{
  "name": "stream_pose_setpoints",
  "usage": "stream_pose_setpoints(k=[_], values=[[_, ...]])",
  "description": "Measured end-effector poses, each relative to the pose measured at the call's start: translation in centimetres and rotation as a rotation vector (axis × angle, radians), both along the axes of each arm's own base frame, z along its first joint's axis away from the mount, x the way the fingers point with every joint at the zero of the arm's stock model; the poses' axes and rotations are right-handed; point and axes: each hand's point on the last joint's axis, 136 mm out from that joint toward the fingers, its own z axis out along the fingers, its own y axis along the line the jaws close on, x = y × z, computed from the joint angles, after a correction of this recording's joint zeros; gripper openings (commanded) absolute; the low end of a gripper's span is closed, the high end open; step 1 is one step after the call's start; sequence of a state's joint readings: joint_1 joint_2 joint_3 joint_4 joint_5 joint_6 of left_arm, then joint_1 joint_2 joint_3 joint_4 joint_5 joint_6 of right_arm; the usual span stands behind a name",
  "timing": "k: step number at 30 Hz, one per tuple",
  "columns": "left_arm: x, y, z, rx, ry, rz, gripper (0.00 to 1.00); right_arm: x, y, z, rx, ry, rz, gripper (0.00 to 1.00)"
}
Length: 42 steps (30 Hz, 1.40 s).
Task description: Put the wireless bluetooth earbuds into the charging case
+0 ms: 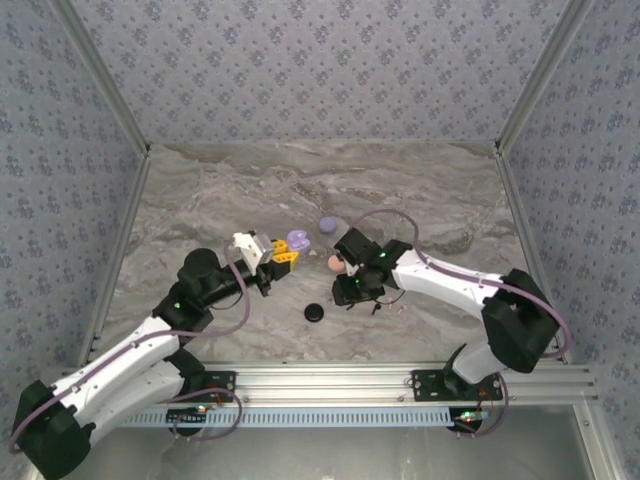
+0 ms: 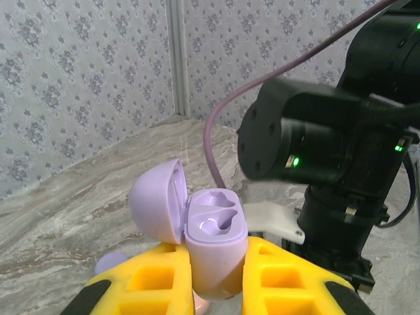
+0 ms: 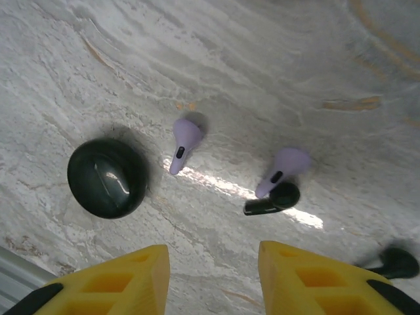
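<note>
With the left gripper (image 2: 217, 283) clamped on the open lilac case (image 2: 214, 226), the right gripper (image 3: 214, 272), jaws apart above the table (image 3: 262, 65), should centre on the lone lilac earbud (image 3: 183, 145) lying there, clear of the black earbud (image 3: 272, 200), and pinch gently.

Marble tbl (image 3: 197, 52): blk disc (image 3: 107, 178), lilac buds (image 3: 184, 144), blk buds (image 3: 272, 199).
</note>
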<state>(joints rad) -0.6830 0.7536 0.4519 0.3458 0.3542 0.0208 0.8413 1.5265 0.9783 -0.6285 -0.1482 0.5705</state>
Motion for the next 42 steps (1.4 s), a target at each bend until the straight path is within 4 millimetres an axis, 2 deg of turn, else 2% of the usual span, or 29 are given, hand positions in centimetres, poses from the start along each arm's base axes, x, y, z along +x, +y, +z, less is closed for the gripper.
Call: stream_pose_setpoints(k=[6,14,25,36,42], values=[[-0.5,0.5,-0.2,0.006,-0.02,0.004,0.0,0.6,2.1,-1.6,-0.006,0.031,-0.035,0.39],[-0.5,0.5,-0.1,0.009,-0.025,0.003,0.0,1.6,3.6,-2.8,-0.029,0.036,-0.039,0.4],[-0.6,0.6,0.1,0.002,-0.033,0.003,0.0,2.0,3.8,-4.5,-0.09,0.047,-0.037,0.39],[-0.6,0.6,0.1,0.002,-0.033,0.003,0.0,2.5,3.7,-4.8,-0.145,0.048,-0.033,0.25],[-0.6,0.6,0.1,0.002,-0.033,0.003,0.0,2.8,3.5,-4.7,-0.159,0.024,-0.012,0.21]])
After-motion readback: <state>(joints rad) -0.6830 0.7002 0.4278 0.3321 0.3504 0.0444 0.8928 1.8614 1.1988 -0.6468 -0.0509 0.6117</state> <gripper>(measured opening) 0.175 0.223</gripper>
